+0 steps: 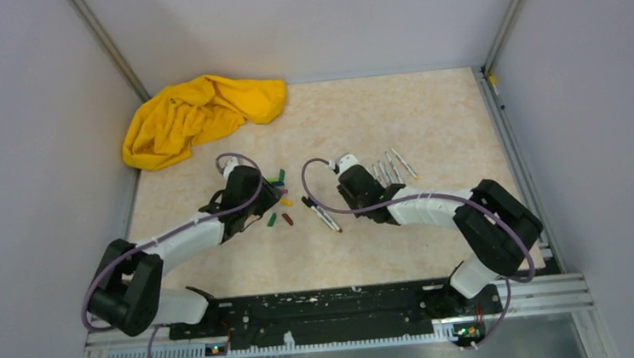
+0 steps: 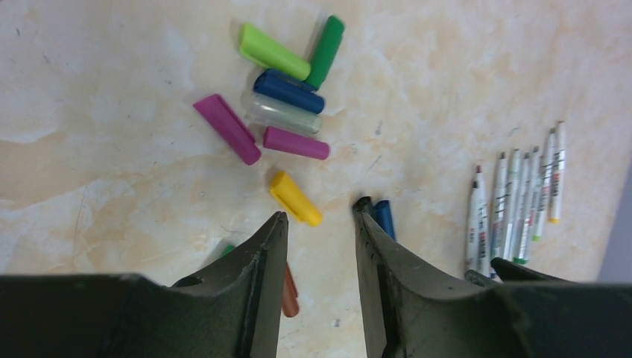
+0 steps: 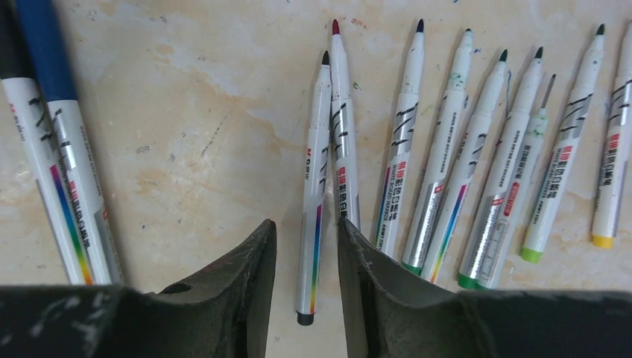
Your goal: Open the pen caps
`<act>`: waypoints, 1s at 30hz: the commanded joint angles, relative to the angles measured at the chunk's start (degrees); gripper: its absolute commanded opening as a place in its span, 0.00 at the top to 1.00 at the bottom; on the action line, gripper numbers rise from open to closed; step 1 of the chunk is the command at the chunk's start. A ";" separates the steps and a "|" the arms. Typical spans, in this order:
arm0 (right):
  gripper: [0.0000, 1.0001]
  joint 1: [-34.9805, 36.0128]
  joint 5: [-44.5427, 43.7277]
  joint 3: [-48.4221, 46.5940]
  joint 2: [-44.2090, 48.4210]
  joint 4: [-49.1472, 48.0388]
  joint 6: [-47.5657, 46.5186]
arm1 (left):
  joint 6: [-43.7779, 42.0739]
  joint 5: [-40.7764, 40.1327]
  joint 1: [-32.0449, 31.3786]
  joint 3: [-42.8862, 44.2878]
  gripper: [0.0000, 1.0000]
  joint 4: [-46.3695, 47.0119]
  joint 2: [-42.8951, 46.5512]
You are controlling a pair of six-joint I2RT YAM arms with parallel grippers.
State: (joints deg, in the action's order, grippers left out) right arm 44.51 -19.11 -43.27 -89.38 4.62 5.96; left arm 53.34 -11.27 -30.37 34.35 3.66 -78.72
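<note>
Loose pen caps lie in a cluster (image 1: pixel 277 191). The left wrist view shows light green (image 2: pixel 273 51), dark green (image 2: pixel 326 51), blue (image 2: pixel 288 91), clear (image 2: pixel 283 113), purple (image 2: pixel 226 128), magenta (image 2: pixel 296 142) and yellow (image 2: pixel 296 198) caps. My left gripper (image 2: pixel 322 211) is open and empty just short of the yellow cap. A red-brown cap (image 2: pixel 289 294) lies by its left finger. My right gripper (image 3: pixel 305 224) is open, low over an uncapped pen (image 3: pixel 313 194) lying on the table between its jaws. Several uncapped pens (image 3: pixel 447 164) lie to its right. Two capped pens, blue (image 3: pixel 46 52) and black (image 3: pixel 9 45), lie to its left.
A crumpled yellow cloth (image 1: pixel 197 116) lies at the back left corner. Grey walls close in the table on three sides, with a metal rail (image 1: pixel 512 146) along the right edge. The left gripper (image 1: pixel 262 199) and right gripper (image 1: pixel 364 184) are near each other at mid-table.
</note>
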 commanded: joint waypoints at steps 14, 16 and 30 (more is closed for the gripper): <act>0.61 6.96 5.30 -5.03 3.49 -1.61 -1.75 | 2.45 1.27 -0.03 -6.71 0.24 3.97 10.97; 0.61 7.50 6.00 -5.06 2.32 -2.31 -1.46 | 2.47 1.61 0.01 -7.36 0.23 4.38 11.25; 0.61 9.45 7.23 -5.79 -3.19 -4.14 0.28 | 2.55 2.28 -0.13 -9.49 0.22 5.84 13.23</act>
State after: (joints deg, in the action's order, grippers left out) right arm 53.28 -12.19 -46.30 -91.94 3.05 5.30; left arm 55.66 -9.63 -30.37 25.87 7.60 -66.50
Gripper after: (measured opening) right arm 0.393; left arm 0.778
